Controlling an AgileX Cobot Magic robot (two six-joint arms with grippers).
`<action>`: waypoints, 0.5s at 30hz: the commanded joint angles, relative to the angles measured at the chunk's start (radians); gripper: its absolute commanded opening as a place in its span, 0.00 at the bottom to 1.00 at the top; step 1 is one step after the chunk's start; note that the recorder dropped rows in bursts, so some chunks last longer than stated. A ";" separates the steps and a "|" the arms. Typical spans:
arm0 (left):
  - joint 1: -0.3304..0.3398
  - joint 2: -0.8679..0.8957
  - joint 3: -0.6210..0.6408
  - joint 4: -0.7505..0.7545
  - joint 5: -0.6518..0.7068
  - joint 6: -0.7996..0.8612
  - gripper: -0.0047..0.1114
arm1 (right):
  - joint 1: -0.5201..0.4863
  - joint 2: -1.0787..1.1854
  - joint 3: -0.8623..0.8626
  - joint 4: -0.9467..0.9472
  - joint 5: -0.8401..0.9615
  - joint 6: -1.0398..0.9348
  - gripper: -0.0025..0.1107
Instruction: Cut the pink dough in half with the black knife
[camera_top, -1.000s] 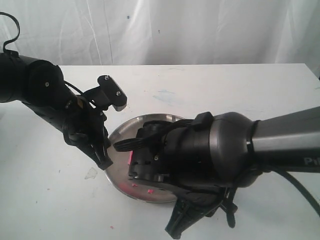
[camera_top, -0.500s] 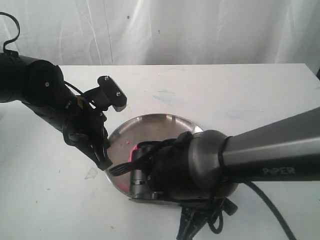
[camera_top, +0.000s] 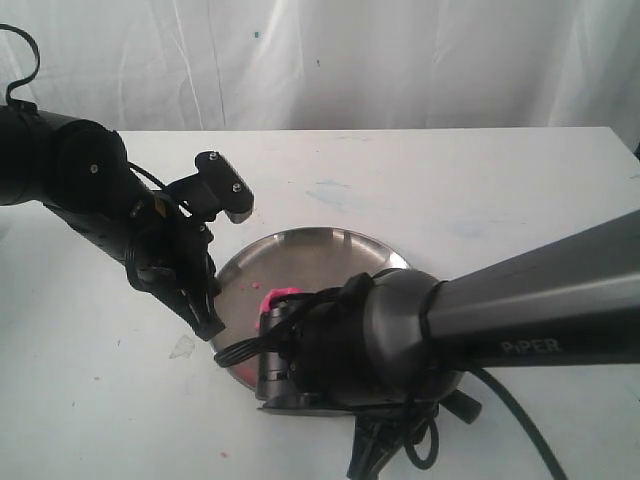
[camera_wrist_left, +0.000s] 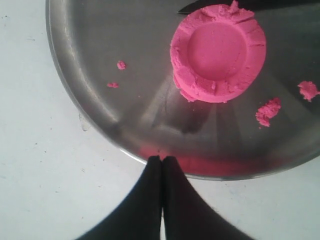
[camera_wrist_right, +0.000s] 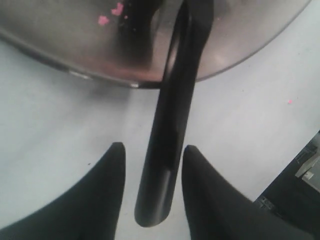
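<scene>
The pink dough (camera_wrist_left: 217, 52) is one round puck with a dished top, lying in the round steel plate (camera_wrist_left: 90, 100). In the exterior view only its top (camera_top: 276, 297) shows, behind my right arm. The black knife (camera_wrist_right: 172, 100) lies with its blade in the plate and its handle out over the rim onto the table. Its blade tip (camera_wrist_left: 197, 6) rests beside the dough. My right gripper (camera_wrist_right: 152, 147) is open and straddles the handle end, with gaps on both sides. My left gripper (camera_wrist_left: 161, 159) is shut and empty, its tips at the plate's rim (camera_top: 207, 322).
Small pink crumbs (camera_wrist_left: 268, 111) lie scattered in the plate. The white table (camera_top: 450, 190) stretches behind it, with a white curtain at the back. The table's edge and dark floor (camera_wrist_right: 300, 190) are close to my right gripper.
My right arm has moved down toward the front of the table, uncovering the plate's far half and the dough's top. The left arm has not moved.
</scene>
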 joint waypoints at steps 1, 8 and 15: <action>0.001 -0.004 0.007 -0.002 0.013 -0.006 0.04 | 0.000 0.011 0.006 -0.041 -0.005 0.007 0.34; 0.001 -0.004 0.007 -0.002 0.029 -0.006 0.04 | 0.000 0.049 0.006 -0.089 0.006 0.044 0.34; 0.001 -0.004 0.007 -0.002 0.029 -0.006 0.04 | 0.000 0.057 0.006 -0.122 0.015 0.112 0.21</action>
